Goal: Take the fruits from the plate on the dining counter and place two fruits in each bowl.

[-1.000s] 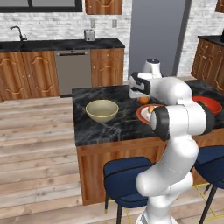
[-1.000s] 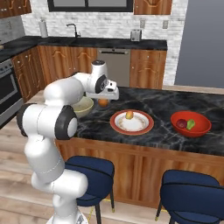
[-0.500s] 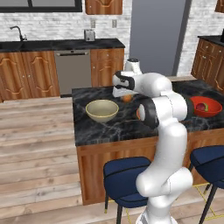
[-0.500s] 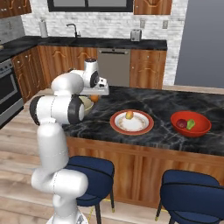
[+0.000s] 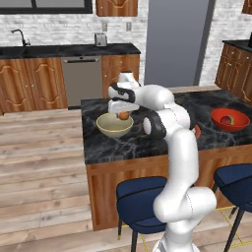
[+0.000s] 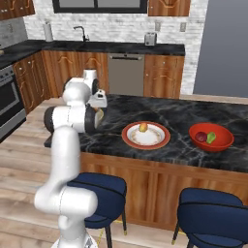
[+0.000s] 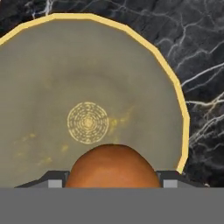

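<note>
Gripper point(image 5: 124, 116) clamped on orange fruit point(image 7: 112, 166), held above beige bowl point(image 5: 114, 125), not yet dropped in. Bowl inside bare, yellow ring pattern at center. On dining counter point(image 6: 179, 116): plate point(image 6: 145, 135) with 1 yellow-orange fruit point(image 6: 143, 127); further right, red bowl point(image 6: 210, 137) with 2 fruits, dark red point(image 6: 200, 137) and green point(image 6: 211, 138). 2 blue stools point(image 6: 99, 191) near counter front. No readable writing, labels or brands anywhere.

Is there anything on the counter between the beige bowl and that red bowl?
Yes: the plate with one yellow-orange fruit sits between the beige bowl and the red bowl, seen in the right base view.
</note>
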### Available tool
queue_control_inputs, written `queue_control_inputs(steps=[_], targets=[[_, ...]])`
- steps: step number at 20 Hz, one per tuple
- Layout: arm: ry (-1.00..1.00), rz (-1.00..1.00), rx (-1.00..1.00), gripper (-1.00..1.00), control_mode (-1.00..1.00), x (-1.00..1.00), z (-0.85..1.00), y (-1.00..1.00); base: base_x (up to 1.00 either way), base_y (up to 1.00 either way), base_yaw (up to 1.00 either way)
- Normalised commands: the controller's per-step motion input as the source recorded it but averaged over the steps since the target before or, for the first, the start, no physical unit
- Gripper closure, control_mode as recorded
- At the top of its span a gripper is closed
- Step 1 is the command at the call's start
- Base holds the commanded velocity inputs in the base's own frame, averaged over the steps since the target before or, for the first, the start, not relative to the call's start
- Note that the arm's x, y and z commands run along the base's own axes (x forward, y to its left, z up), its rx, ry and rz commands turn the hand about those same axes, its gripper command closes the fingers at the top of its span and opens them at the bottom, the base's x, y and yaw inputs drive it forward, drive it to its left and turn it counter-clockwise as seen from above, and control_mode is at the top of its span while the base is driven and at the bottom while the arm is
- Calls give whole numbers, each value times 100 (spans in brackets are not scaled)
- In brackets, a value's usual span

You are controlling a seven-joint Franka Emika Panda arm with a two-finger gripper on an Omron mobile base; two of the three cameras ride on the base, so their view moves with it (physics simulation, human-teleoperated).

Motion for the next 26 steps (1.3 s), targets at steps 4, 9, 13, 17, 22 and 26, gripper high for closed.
queue_control_inputs(steps=[4,9,13,17,22,26], targets=[[1,0,0,100,-100,9,-50,8,0,0,0],[2,0,0,100,-100,2,-44,1,0,0,0],[0,0,0,100,-100,4,-37,11,0,0,0],[0,0,0,-100,-100,7,-11,9,0,0,0],[0,0,0,-100,-100,0,0,0,0,0,0],[-5,0,0,-100,-100,-9,4,-4,0,0,0]])
